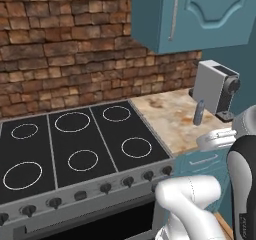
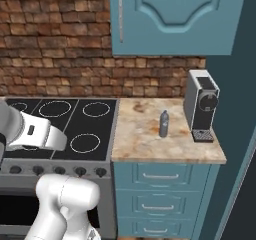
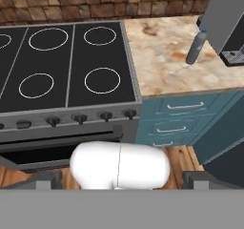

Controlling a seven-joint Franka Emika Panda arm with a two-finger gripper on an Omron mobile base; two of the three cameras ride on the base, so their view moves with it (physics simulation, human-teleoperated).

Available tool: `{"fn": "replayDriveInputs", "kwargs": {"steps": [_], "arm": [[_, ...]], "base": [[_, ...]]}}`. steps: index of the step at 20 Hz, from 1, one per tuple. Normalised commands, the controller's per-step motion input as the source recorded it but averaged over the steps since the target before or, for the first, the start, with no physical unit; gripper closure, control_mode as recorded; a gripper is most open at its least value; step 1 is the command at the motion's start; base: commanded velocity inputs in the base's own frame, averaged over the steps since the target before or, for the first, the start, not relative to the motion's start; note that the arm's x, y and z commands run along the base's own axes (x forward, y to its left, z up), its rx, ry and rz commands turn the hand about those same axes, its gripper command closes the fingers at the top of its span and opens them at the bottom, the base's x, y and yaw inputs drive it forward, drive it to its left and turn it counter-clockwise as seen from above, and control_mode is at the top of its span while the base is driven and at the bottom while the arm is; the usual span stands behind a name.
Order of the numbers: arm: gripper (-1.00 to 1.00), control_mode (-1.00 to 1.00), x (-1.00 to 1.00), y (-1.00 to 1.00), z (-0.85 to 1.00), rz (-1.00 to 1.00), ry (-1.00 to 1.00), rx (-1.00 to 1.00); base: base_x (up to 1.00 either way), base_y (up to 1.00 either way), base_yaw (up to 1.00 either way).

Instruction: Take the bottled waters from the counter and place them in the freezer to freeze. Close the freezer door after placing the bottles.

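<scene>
black stove top (image 2: 75, 124) with white rings and front knobs (image 2: 80, 171), grey coffee machine (image 2: 201, 105) at right, teal wall cupboard (image 2: 175, 16) above, brick wall (image 2: 55, 49) behind

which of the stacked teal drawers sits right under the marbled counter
The top drawer, directly beneath the counter edge; the other two drawers sit below it.

A home kitchen, rendered.
I see a black stove (image 1: 75, 144) with white rings and knobs, a brick back wall (image 1: 60, 49), a teal wall cupboard (image 2: 175, 19), a marbled stone counter (image 2: 150, 139) over teal drawers (image 2: 160, 194), and a coffee machine (image 2: 201, 104) on it.
</scene>
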Motion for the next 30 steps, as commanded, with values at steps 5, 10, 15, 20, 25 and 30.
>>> {"fn": "replayDriveInputs", "kwargs": {"steps": [5, 10, 15, 20, 25, 30], "arm": [[-1.0, 1.0, 0.0, 0.0, 0.0, 0.0, 0.0, 0.0], [-1.0, 1.0, 0.0, 0.0, 0.0, 0.0, 0.0, 0.0], [-1.0, 1.0, 0.0, 0.0, 0.0, 0.0, 0.0, 0.0], [-1.0, 1.0, 0.0, 0.0, 0.0, 0.0, 0.0, 0.0], [-1.0, 1.0, 0.0, 0.0, 0.0, 0.0, 0.0, 0.0], [-1.0, 1.0, 0.0, 0.0, 0.0, 0.0, 0.0, 0.0]], "base": [[0.37, -0.23, 0.09], [0.21, -0.32, 0.12], [0.18, -0.32, 0.08], [0.2, -0.28, 0.01], [0.3, -0.26, 0.0], [0.28, -0.31, 0.0]]}}
